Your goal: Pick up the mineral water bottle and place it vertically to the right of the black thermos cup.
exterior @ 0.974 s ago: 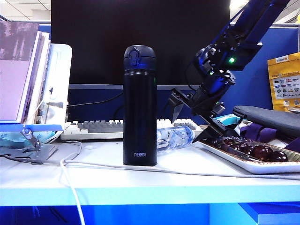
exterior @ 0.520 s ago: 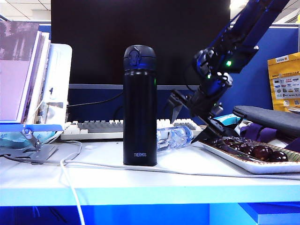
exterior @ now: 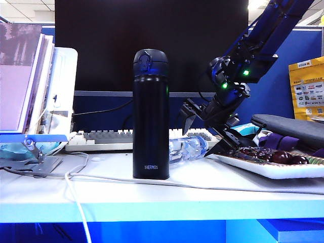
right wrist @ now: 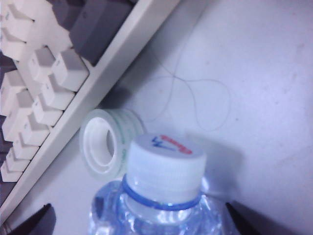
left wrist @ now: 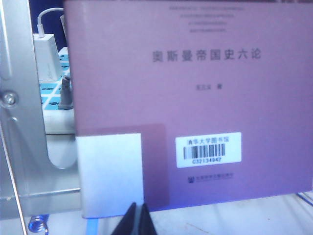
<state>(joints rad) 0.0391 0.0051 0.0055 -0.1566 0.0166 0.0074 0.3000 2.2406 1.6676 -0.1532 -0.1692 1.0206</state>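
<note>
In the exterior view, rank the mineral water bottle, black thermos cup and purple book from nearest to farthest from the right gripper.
From the open right gripper:
1. Mineral water bottle, lying just below it.
2. Black thermos cup, standing left of the bottle.
3. Purple book, far left.

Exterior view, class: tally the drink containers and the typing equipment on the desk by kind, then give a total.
Black thermos cup, upright: 1
Mineral water bottle, lying on its side: 1
Keyboard: 1
Total: 3
The open right hand hovers over the bottle; the left hand, shut, faces a book.
</note>
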